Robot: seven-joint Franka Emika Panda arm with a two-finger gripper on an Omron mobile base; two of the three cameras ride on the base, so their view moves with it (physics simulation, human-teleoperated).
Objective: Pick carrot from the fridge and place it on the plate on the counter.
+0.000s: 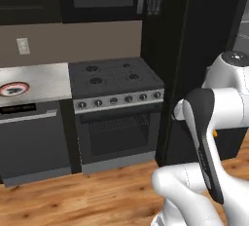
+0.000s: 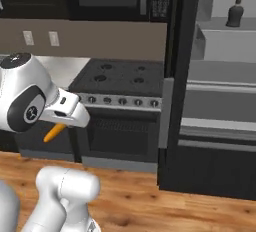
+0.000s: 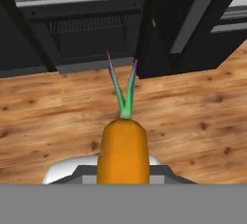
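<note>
pincer (image 2: pixel 59 126) clamped on carrot (image 3: pixel 123 153), lower centre of hand view; green stalks point up frame over wood floor (image 3: pixel 193 121). in right base view orange tip pokes out at left, below white hand. carrot likely light, stiff, smooth and tapered, may slip; hold at thick middle, not stalks. farther: stove (image 1: pixel 114 81) mid frame, knobs along front. plate (image 1: pixel 13 89) on counter (image 1: pixel 44 81), far left edge of left base view. fridge (image 2: pixel 220 76) open at right, dark bottle (image 2: pixel 235 11) on top shelf. no readable writing or brands.
</note>
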